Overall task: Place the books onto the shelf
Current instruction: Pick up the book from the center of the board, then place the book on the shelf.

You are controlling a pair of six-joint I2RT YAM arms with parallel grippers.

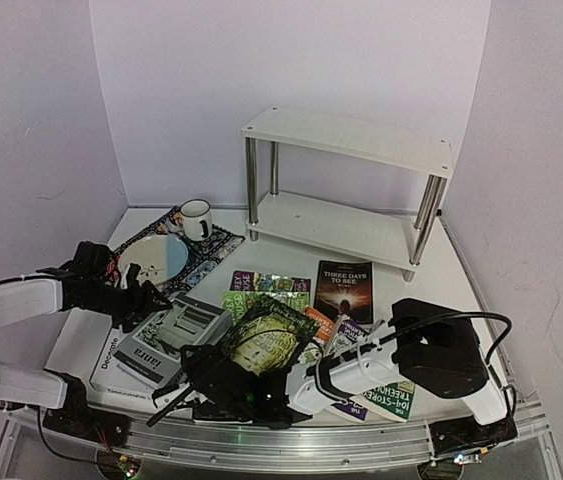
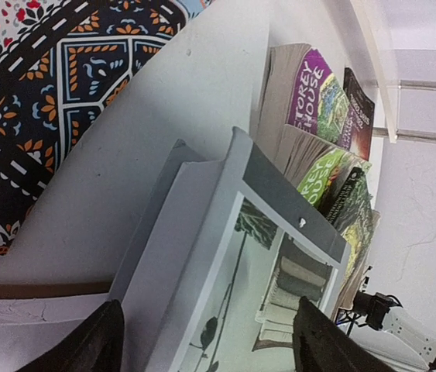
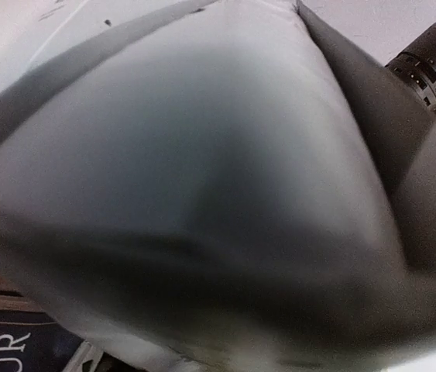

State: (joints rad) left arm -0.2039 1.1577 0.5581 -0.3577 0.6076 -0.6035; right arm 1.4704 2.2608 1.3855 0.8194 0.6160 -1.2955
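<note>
1. My left gripper (image 1: 146,298) is low over the left side of the table (image 1: 441,270). It is at the edge of a grey and white book (image 1: 179,328).
2. In the left wrist view its fingers (image 2: 94,345) stand wide apart, one on each side of that book. I cannot tell if they squeeze it.
3. That book lies on top of a big white book (image 1: 111,365).
4. My right gripper (image 1: 193,385) reaches across to the middle, near the front edge. A dark green book (image 1: 266,335) is tipped up right beside it.
5. The right wrist view is just a grey blur, very close. I cannot tell if this gripper is wide, narrow or holding something.
6. A black book (image 1: 343,290) and a purple book (image 1: 246,280) lie flat on the table, in front of the shelf (image 1: 346,140).
7. The shelf stands at the back. It is white, with two boards and shiny legs.
8. A mug (image 1: 197,218) and a pale blue plate (image 1: 156,255) sit on a patterned placemat (image 1: 219,245) at the back left.
</note>
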